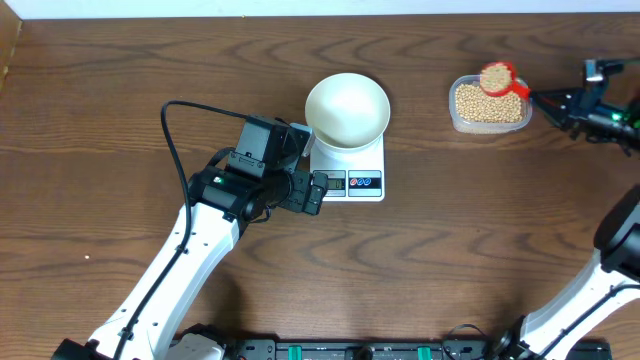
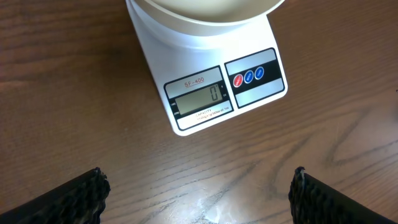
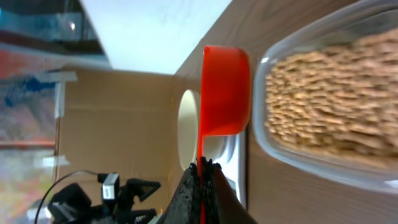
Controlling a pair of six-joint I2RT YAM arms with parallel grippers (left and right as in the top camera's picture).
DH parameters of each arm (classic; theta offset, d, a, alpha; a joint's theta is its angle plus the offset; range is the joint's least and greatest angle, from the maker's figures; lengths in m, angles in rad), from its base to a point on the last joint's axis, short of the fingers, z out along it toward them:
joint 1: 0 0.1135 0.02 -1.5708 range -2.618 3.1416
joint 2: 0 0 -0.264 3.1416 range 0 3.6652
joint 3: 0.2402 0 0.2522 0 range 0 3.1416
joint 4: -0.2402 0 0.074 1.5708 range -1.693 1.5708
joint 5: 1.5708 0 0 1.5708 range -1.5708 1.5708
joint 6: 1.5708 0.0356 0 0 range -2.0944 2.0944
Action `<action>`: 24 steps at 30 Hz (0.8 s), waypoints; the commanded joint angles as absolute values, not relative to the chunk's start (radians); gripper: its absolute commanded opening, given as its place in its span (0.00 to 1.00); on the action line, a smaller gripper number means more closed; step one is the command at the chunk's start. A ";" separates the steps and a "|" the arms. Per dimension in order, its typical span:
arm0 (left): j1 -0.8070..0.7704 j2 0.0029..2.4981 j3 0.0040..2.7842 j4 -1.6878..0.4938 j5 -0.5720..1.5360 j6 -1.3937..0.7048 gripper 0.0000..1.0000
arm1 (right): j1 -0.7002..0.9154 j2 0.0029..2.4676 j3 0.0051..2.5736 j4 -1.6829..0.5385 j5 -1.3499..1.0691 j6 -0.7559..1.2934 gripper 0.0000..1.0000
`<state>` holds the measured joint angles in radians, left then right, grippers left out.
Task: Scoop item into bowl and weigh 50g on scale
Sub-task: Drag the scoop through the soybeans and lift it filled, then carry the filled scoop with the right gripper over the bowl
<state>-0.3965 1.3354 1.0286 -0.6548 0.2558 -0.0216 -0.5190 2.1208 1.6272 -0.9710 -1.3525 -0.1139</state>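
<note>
The white bowl (image 1: 347, 109) stands empty on the white scale (image 1: 352, 172); in the left wrist view the scale's display (image 2: 200, 97) reads 0. Tan beans (image 1: 489, 105) fill a clear plastic tub (image 1: 453, 100) at the back right. My right gripper (image 1: 545, 98) is shut on the handle of a red scoop (image 1: 497, 77), which holds beans just above the tub's far edge; the right wrist view shows the scoop (image 3: 225, 90) from the side beside the tub (image 3: 323, 106). My left gripper (image 1: 316, 192) is open and empty, just in front of the scale's left front corner.
The left arm (image 1: 200, 240) stretches from the front left toward the scale, with a black cable (image 1: 175, 130) looping behind it. The table's far edge (image 1: 320, 14) runs along the top. The right arm's base (image 1: 600, 290) is at the front right.
</note>
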 commanded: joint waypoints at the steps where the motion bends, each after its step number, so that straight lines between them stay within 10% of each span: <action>1: -0.399 1.344 1.028 -0.657 0.245 -0.011 0.95 | -0.462 2.128 1.623 -0.940 -1.452 -0.096 0.01; 24: -0.399 1.344 1.028 -0.657 0.245 -0.011 0.95 | -0.133 2.128 1.623 -0.631 -1.477 0.238 0.01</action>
